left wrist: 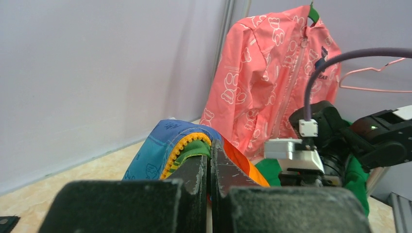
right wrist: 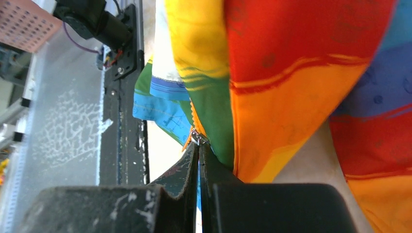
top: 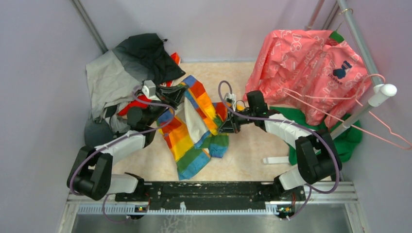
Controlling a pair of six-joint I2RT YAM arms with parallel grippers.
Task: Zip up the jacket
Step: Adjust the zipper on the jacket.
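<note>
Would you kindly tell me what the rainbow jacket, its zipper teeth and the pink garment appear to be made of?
The rainbow jacket: thin woven fabric, likely synthetic, matte; it drapes and creases softly.
The zipper teeth: chunky moulded plastic, yellow-orange, by their rounded, even shape.
The pink garment: light, smooth printed fabric with a faint sheen, probably a synthetic shell; its folds look crisp.

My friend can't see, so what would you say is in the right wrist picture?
The black right gripper is pinched shut on a small silver zipper pull at the edge of a soft rainbow-striped jacket, which fills most of the view.
</note>
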